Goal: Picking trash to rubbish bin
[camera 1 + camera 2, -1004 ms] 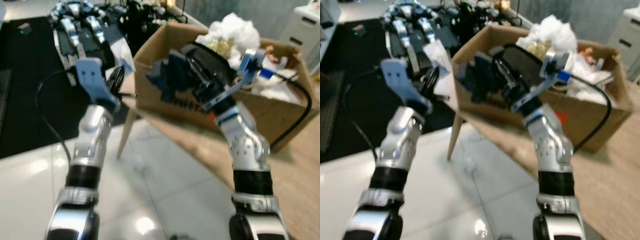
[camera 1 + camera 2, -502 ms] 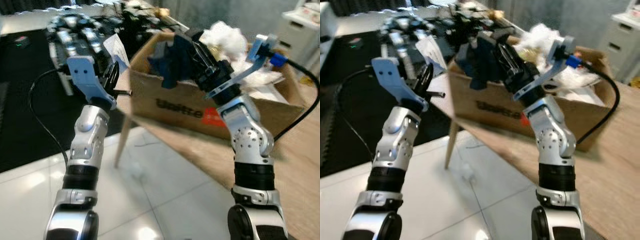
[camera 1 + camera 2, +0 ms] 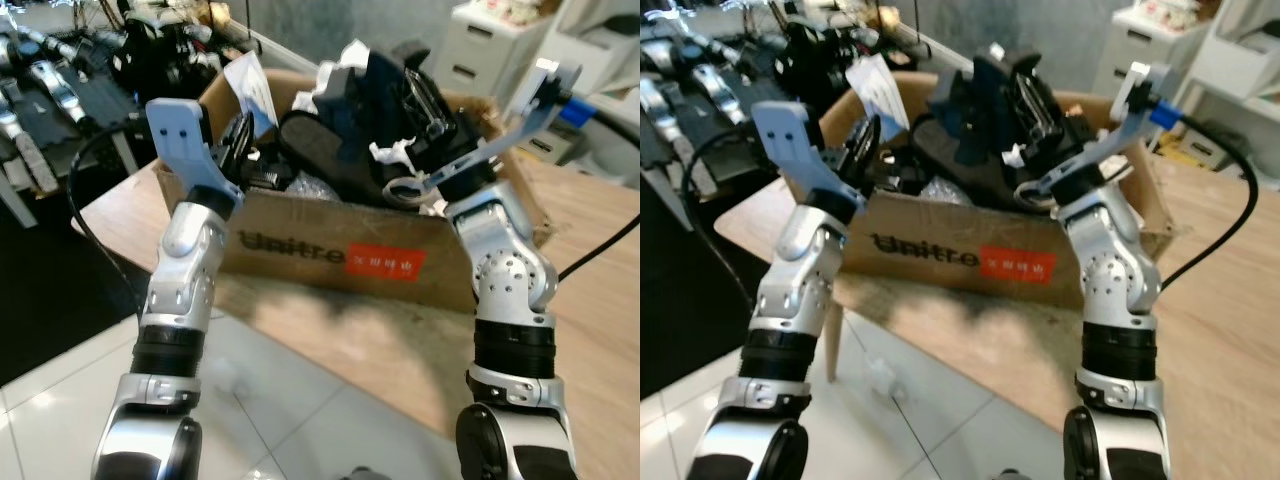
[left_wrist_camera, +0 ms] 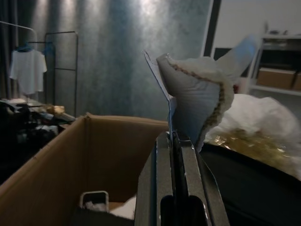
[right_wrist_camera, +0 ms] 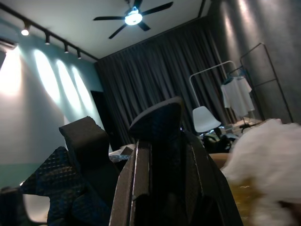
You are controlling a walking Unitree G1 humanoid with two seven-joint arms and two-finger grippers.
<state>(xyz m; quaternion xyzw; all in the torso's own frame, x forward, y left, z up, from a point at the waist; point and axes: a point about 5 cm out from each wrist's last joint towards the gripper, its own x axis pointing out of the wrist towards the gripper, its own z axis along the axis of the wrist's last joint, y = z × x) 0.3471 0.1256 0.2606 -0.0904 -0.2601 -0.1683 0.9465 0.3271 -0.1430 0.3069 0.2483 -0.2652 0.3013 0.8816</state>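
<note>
A cardboard box (image 3: pixel 320 255) with a red label stands on a wooden table (image 3: pixel 590 300), heaped with white paper and dark things. My left gripper (image 3: pixel 241 135) is at the box's left rim, shut on a pale blue-white wrapper (image 4: pixel 193 101) that sticks up from its fingertips (image 4: pixel 175 134). Above the box's middle, my right gripper (image 3: pixel 420 100) is shut on a dark blue piece of trash (image 3: pixel 372 95), which hangs over the heap inside. In the right wrist view the dark blue textured piece (image 5: pixel 155 122) sits between the fingers (image 5: pixel 136 188).
White tiled floor (image 3: pixel 280 400) lies in front of the table. A dark mat (image 3: pixel 40 290) and robot hardware (image 3: pixel 30 80) are on the left. White drawers (image 3: pixel 490 50) stand behind the box. A black cable (image 3: pixel 600 250) hangs from my right gripper.
The camera has come closer and the box now sits centred. Both grippers, holding the same things, have risen a little.
</note>
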